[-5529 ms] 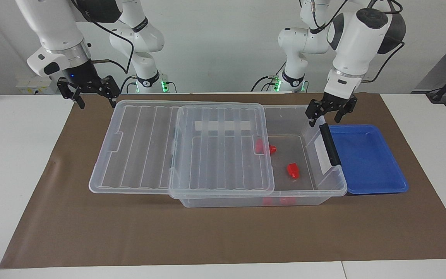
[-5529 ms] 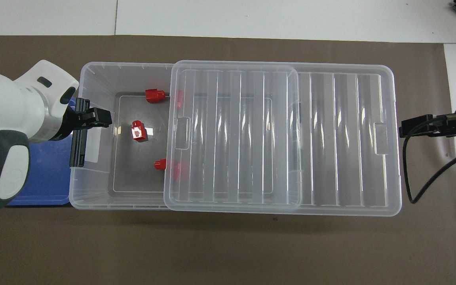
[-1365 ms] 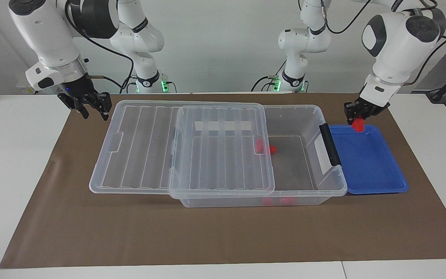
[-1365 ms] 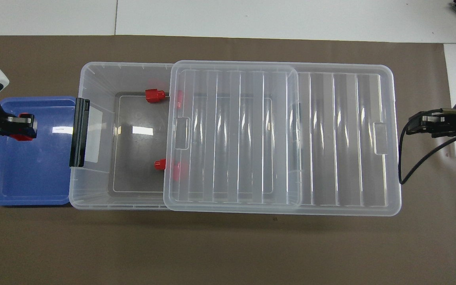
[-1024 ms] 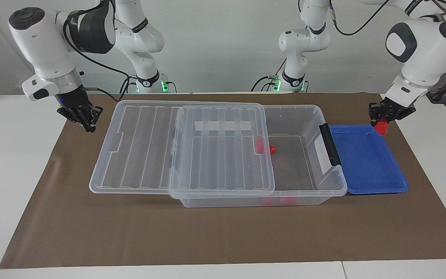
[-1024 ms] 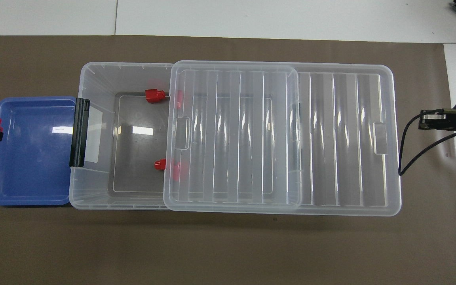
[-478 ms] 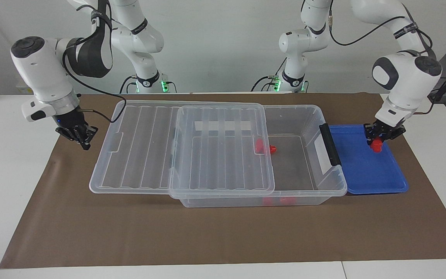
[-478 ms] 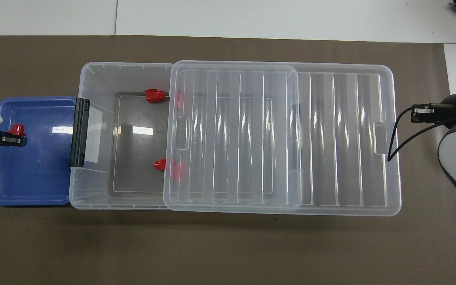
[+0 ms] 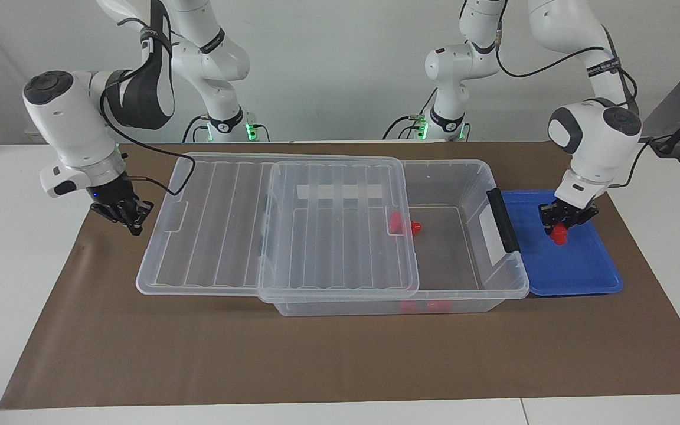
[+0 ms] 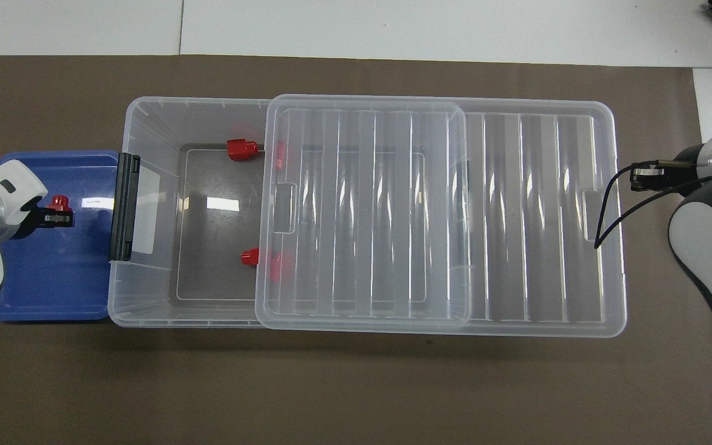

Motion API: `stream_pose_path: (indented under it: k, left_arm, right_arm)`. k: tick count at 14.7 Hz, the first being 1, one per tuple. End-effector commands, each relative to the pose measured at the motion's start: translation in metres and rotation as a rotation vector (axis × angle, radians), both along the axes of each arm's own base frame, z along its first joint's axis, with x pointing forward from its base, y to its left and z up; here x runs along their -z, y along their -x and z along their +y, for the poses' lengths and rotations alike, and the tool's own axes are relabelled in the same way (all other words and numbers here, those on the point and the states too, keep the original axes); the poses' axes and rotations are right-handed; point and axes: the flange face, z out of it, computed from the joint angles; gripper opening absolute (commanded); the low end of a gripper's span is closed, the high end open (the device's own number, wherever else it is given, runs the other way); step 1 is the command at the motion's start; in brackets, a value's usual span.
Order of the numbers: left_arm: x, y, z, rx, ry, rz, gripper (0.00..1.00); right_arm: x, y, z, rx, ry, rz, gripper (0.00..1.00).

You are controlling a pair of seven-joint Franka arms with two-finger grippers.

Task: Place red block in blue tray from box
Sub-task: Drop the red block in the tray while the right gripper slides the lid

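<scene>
The fingers of the left gripper pinch a small bright red plastic block, holding it low over the shallow bright blue plastic tray, which sits against the large clear plastic box at the left arm's end. The right gripper, fingers pressed together on nothing, hangs over the brown mat beside the slid-aside ribbed clear lid. More red blocks lie inside the box.
</scene>
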Motion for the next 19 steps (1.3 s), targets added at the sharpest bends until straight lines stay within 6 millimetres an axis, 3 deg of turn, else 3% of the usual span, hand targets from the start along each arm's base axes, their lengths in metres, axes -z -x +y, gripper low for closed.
stream_pose_path:
  k: [1, 8, 9, 10, 11, 13, 16, 19]
  left_arm:
    - [0.028, -0.003, -0.002, -0.019, 0.007, -0.014, 0.00]
    - [0.039, -0.005, -0.007, -0.106, 0.023, -0.016, 0.00]
    - [0.040, -0.005, -0.007, -0.105, 0.023, -0.016, 0.07]
    - [0.040, -0.005, -0.008, -0.096, 0.022, -0.015, 0.71]
    - [0.040, -0.005, -0.008, -0.090, 0.020, -0.010, 1.00]
    - [0.039, -0.006, -0.007, -0.090, 0.020, -0.010, 1.00]
    - [0.028, -0.011, -0.010, -0.085, 0.021, -0.010, 1.00]
    - [-0.026, -0.029, -0.018, -0.077, 0.022, 0.051, 1.00]
  right_arm:
    - [0.006, 0.002, 0.009, -0.031, -0.004, 0.002, 0.00]
    - [0.010, 0.006, 0.036, -0.084, -0.007, 0.039, 0.00]
    - [0.010, 0.007, 0.040, -0.090, -0.008, 0.050, 0.00]
    - [0.010, 0.009, 0.045, -0.099, -0.008, 0.059, 0.00]
    - [0.011, 0.009, 0.055, -0.115, -0.010, 0.068, 0.00]
    - [0.011, 0.013, 0.066, -0.135, -0.010, 0.097, 0.00]
    - [0.012, 0.017, 0.098, -0.188, -0.011, 0.113, 0.00]
    - [0.012, 0.020, 0.125, -0.229, -0.008, 0.124, 0.00]
